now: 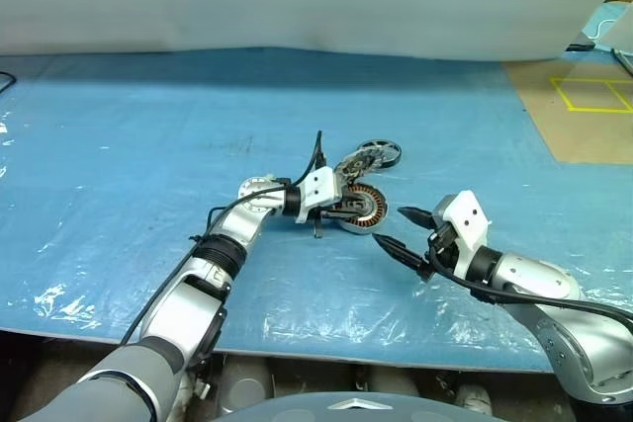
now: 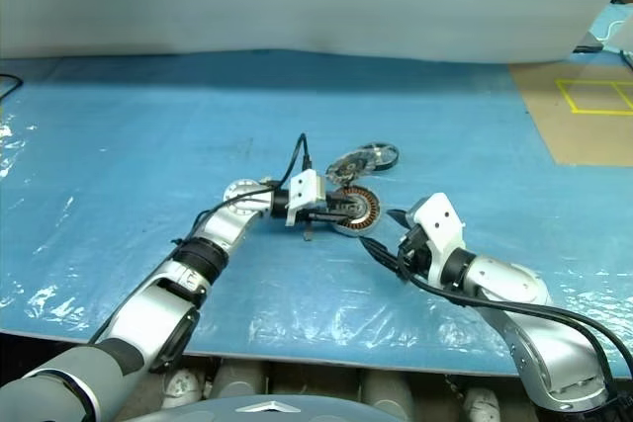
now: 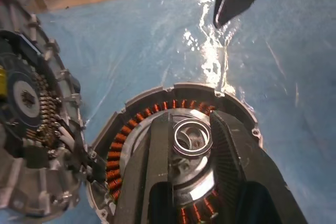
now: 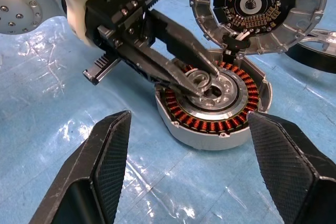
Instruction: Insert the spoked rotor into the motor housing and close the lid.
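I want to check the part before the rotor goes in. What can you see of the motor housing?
The motor housing is a shallow round grey metal cup lying open side up on the blue sheet, copper windings ringing a silvery centre hub. An opened lid stands tilted at its rim. The left gripper holds a small silver ring over the hub.

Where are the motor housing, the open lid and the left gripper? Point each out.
motor housing (image 4: 210, 121): right wrist view, copper windings.
lid (image 4: 252, 9): right wrist view, dark inner face.
left gripper (image 4: 202, 83): right wrist view, fingertips at the small silver ring.
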`<state>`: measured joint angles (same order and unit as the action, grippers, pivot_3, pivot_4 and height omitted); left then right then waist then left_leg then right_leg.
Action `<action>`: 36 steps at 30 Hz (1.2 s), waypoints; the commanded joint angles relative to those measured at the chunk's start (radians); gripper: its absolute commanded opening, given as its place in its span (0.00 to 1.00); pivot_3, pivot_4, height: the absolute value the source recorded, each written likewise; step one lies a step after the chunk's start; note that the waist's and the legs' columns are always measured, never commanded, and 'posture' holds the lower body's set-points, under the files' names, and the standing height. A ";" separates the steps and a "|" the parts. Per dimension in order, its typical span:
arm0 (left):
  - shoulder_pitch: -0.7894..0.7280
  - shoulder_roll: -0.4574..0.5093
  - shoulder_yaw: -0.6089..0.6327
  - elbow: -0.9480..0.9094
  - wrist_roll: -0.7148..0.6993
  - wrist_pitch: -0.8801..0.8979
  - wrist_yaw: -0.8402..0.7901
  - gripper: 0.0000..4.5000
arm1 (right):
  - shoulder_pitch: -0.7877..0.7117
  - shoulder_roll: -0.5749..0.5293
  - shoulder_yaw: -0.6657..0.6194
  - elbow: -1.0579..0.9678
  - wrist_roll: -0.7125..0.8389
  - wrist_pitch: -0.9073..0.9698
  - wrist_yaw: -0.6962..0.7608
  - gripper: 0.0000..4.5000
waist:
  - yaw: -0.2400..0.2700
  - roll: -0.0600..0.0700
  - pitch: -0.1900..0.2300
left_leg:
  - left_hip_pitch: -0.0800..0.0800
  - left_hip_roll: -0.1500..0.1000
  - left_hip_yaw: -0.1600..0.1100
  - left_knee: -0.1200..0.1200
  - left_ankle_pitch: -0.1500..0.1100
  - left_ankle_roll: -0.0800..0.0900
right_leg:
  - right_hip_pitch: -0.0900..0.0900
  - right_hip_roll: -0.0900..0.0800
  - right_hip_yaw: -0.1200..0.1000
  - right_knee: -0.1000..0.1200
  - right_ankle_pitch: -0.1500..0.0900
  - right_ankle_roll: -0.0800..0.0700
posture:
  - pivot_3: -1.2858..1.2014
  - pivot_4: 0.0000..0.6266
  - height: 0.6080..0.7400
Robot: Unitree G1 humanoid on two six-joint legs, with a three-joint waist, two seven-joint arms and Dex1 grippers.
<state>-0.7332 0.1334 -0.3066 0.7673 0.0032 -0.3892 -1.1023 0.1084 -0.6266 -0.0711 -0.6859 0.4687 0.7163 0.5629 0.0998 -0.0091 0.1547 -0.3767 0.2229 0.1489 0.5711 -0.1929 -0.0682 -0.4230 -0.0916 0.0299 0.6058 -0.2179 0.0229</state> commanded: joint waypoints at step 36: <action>-0.036 -0.005 -0.015 0.012 0.062 0.074 0.061 0.15 | 0.061 -0.014 0.091 0.082 -0.178 -0.164 0.015 0.82 | -0.002 0.000 0.000 | 0.000 0.000 0.000 0.000 0.000 0.000 | 0.001 0.000 0.000 0.000 0.000 0.000 | 0.52 0.24 1.00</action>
<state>-0.7703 0.1202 -0.3134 0.7847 0.0490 -0.3196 -1.0449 0.1699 -0.6425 0.0177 -0.5976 0.2955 0.5743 0.5751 0.0983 -0.0091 0.1547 -0.3763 0.2228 0.1489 0.5715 -0.1929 -0.0682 -0.4225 -0.0919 0.0300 0.6059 -0.2178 0.0230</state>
